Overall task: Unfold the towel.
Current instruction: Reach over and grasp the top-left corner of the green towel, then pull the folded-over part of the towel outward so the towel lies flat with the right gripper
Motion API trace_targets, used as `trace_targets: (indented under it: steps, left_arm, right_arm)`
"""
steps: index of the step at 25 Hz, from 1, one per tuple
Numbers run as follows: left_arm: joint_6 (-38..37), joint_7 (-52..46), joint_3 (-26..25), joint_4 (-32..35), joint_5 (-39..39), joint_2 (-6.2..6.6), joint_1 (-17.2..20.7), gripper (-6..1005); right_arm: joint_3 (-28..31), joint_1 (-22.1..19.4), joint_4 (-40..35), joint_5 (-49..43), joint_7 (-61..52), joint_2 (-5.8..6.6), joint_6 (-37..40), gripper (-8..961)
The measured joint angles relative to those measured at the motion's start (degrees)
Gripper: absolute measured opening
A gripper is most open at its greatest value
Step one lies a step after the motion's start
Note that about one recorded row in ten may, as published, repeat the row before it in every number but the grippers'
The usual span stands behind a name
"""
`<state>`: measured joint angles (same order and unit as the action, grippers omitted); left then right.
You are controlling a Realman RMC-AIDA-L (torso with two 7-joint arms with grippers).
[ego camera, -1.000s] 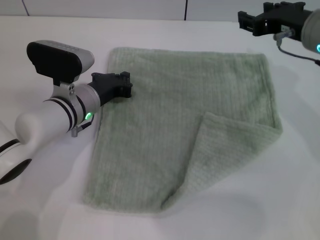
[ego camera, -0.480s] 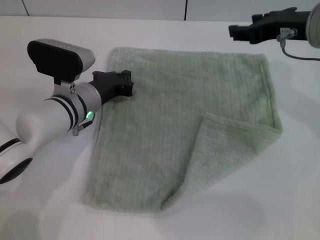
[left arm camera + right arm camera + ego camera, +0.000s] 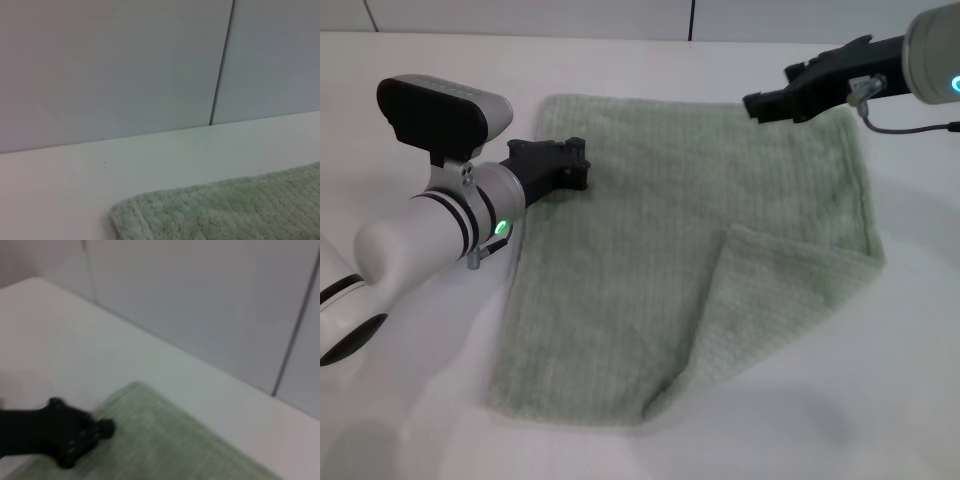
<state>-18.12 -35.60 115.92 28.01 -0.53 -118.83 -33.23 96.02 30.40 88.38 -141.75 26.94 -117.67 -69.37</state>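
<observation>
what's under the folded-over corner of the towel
The folded corner flap lies on the towel itself, so a second layer of the same green cloth is beneath it. Whatever lies below those layers, presumably the white table, is covered.

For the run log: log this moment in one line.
towel: flat, near-right corner folded over | left claw: on left edge | right claw: above far-right corner

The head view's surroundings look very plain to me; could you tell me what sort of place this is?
Probably a lab or test bench rather than a home: a bare white table set against plain grey wall panels, with only the towel on it, and the left gripper and right gripper at its far corners.
</observation>
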Motion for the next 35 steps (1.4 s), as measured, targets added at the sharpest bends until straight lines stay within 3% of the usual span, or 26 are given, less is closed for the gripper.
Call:
trace_targets:
  steps: [15,35]
  left_arm:
    - [0.18,-0.12,0.0,-0.23,0.0,0.0,0.0,-1]
    - [0.81,0.09,0.01,0.01,0.0,-0.09,-0.14,-1]
  right_arm:
    - [0.26,4.27,-2.66,0.86,1.41,-0.05,-7.56,607]
    - [-1.15,5.86,-7.87,0.86,1.6,-0.38,-9.12,607]
